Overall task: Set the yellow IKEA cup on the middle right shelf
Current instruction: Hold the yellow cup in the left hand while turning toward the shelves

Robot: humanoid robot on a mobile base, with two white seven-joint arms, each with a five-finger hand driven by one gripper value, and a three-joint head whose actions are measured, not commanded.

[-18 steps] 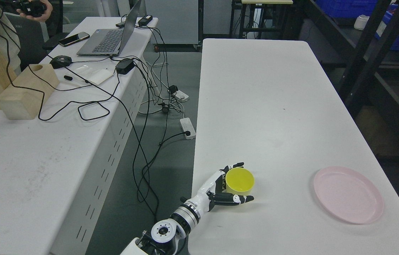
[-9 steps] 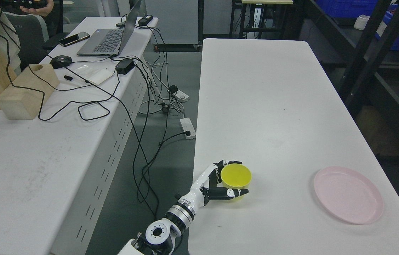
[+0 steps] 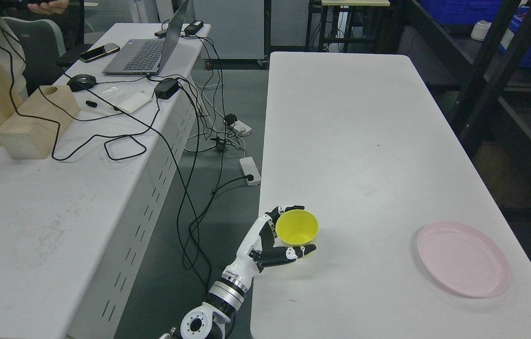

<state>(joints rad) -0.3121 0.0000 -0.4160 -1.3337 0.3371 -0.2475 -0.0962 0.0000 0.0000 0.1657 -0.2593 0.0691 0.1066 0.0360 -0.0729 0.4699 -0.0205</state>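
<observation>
- Now the left hand [image 3: 278, 238] is wrapped around the yellow cup [image 3: 297, 229], with the upper fingers [image 3: 289, 208] curling over the far side of the rim and the thumb laid along the near wall; the grip is closed on the cup from the side, which leaves the mouth facing up and unobstructed.
- Holding it by the wall rather than from above looks sensible for a shelf: the cup can be slid in upright without the hand needing room overhead.
- The cup sits at the near left edge of the white counter [image 3: 364, 141], and whether its base touches the surface or is just clear of it cannot be told from this view.
- A pink plate [image 3: 463, 259] lies well apart to the right on the same counter, out of the way of any carry.
- The dark shelf frame [image 3: 482, 75] stands at the far right, so I judge the grasp done and the transport across the counter yet to come.
- The right arm does not show.
- Off to the left, a second counter [image 3: 34, 212] carries a laptop [image 3: 145, 52], cables and a wooden block [image 3: 34, 122]; none of it bears on the task.
</observation>
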